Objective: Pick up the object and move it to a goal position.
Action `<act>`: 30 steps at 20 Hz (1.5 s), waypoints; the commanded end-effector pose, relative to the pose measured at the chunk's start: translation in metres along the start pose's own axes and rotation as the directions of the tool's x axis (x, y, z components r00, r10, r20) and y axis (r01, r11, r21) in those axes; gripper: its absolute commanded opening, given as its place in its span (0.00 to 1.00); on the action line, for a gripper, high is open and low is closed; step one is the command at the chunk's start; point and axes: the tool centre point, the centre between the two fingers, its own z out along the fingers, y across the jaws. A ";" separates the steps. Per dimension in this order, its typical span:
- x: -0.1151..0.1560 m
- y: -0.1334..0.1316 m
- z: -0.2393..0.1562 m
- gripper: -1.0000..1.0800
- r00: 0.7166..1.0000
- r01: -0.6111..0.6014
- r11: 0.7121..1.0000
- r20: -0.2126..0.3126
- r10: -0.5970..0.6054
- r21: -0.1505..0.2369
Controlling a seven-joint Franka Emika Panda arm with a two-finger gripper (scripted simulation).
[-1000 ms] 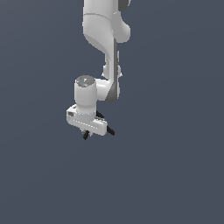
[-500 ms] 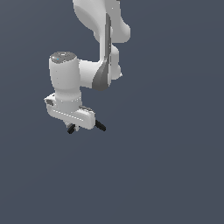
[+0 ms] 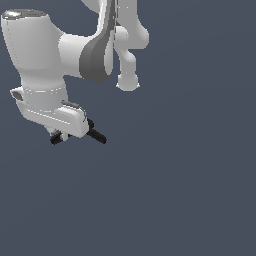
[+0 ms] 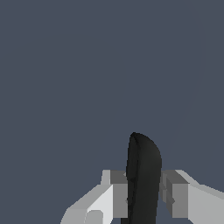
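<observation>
Though its lower end is cut off, the claw (image 4: 144,197) pinches a black object (image 4: 142,175).

A bare simulated scene, not a furnished room. A uniform slate-grey backdrop (image 3: 190,190) fills both views, behind a flat-shaded white Panda arm (image 3: 45,65).

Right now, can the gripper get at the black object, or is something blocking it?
Probably yes, it seems to have it already. In the wrist view the black object sits between the gripper's grey fingers, pressed from both sides. Nothing else shows around it in either view.
</observation>
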 end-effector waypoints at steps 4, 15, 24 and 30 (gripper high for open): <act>0.030 0.015 -0.040 0.00 1.000 0.000 1.000 -0.002 0.000 0.001; 0.073 0.037 -0.095 0.00 1.000 0.001 1.000 -0.002 -0.001 0.000; 0.096 0.048 -0.121 0.00 1.000 0.000 1.000 -0.002 0.000 0.000; 0.103 0.051 -0.129 0.00 1.000 0.000 1.000 -0.002 0.000 -0.001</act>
